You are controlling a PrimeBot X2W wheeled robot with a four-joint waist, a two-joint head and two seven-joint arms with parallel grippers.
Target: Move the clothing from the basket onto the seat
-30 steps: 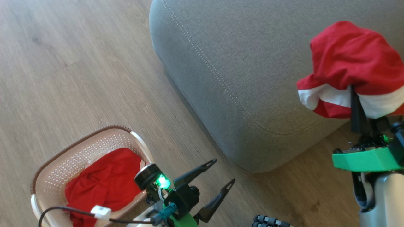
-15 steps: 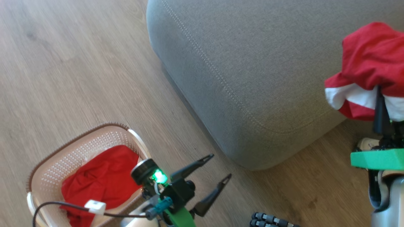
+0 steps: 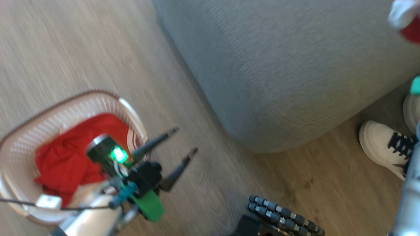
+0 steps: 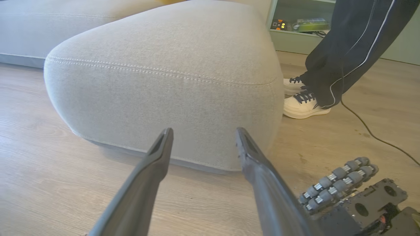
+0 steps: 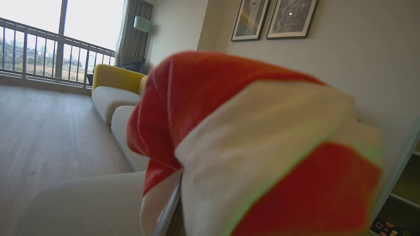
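My left gripper [image 3: 186, 139] sits at the lower left of the head view, its 2 fingers spread wide with nothing between them. It hovers just beside the basket [image 3: 19, 144], where 1 red garment [image 3: 62, 154] lies bunched. The right gripper [image 5: 174, 193] is closed on the red-and-white garment [image 5: 229, 131] - the cloth drapes over it, at the upper right corner against the grey seat [image 3: 279, 65]. A person's white shoe [image 3: 380, 144] stands on the floor beside the seat at the right edge.

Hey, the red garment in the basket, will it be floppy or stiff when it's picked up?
Probably floppy: the red garment lies crumpled in soft folds in the basket. Likely light as well, since the striped garment sags limply in the right wrist view. Expect it to dangle and stretch out when lifted.
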